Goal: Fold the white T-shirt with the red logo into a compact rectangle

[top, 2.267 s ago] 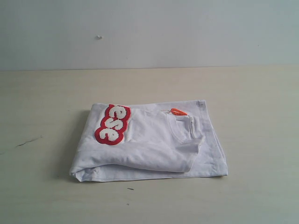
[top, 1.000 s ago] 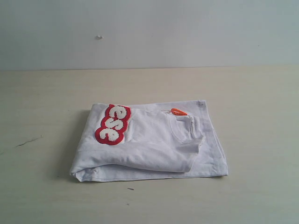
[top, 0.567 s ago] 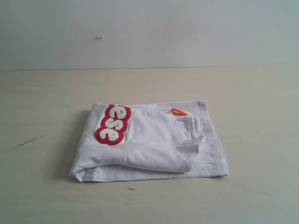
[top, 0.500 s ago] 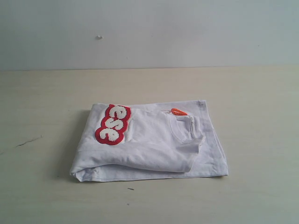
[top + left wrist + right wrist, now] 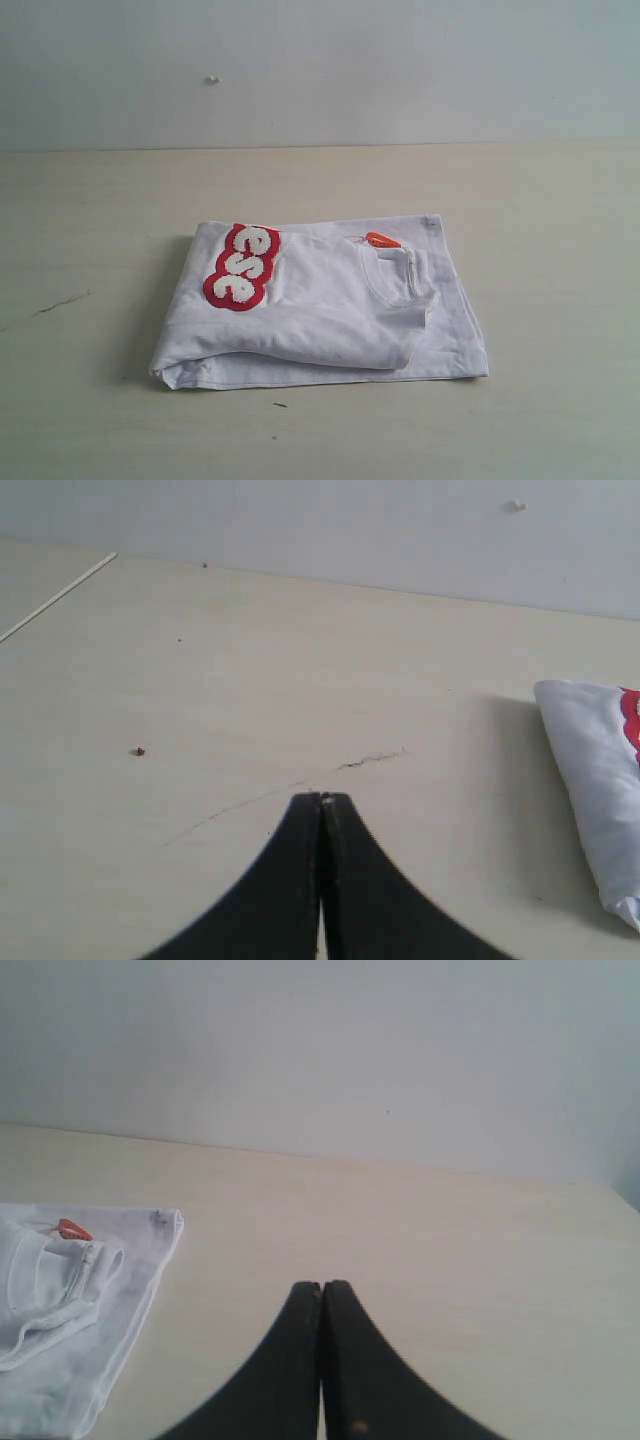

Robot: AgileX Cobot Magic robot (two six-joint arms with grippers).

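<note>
The white T-shirt [image 5: 330, 310] lies folded in a thick rectangle in the middle of the table, its red logo [image 5: 241, 267] on top at the left and an orange neck tag [image 5: 381, 240] by the collar. Neither arm shows in the exterior view. My left gripper [image 5: 322, 798] is shut and empty, over bare table, with an edge of the T-shirt [image 5: 590, 770] off to one side. My right gripper [image 5: 322, 1285] is also shut and empty, apart from the T-shirt [image 5: 70, 1300], whose collar and tag [image 5: 72, 1229] show at the frame's edge.
The pale wooden table [image 5: 540, 200] meets a plain white wall [image 5: 400, 70] at the back. A thin dark scratch [image 5: 55, 305] marks the table left of the shirt, and a small dark speck [image 5: 279, 405] lies in front of it.
</note>
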